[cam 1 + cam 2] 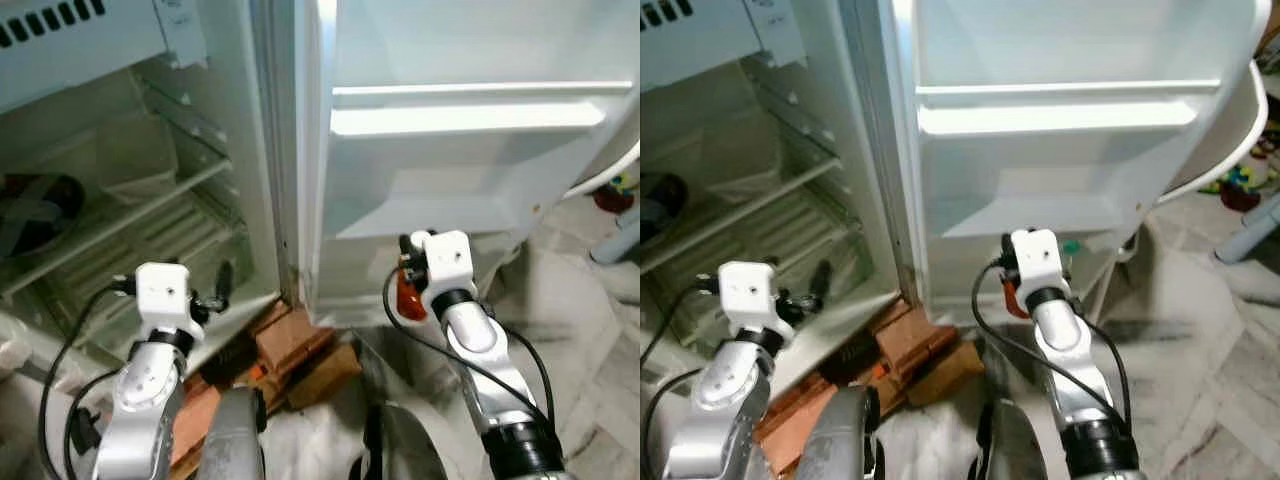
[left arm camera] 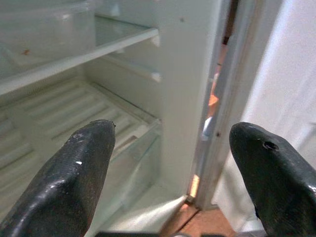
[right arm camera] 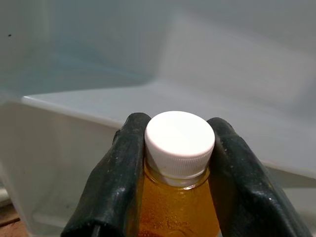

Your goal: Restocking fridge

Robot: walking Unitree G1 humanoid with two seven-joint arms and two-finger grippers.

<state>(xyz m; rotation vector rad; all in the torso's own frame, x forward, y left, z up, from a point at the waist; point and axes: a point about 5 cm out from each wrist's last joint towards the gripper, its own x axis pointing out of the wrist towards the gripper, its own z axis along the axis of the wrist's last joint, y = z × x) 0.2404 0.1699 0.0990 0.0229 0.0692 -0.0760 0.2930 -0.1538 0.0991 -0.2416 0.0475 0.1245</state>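
Right tool clamped at the neck of the white-capped amber plastic bottle, centre-low of frame: likely light, smooth, slippery; left tool spread apart.

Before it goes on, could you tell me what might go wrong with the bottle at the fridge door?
1. The right gripper holds the orange bottle just under its white cap; that high, narrow hold might slip.
2. The door shelf edge lies close ahead, so the bottle could catch on it.
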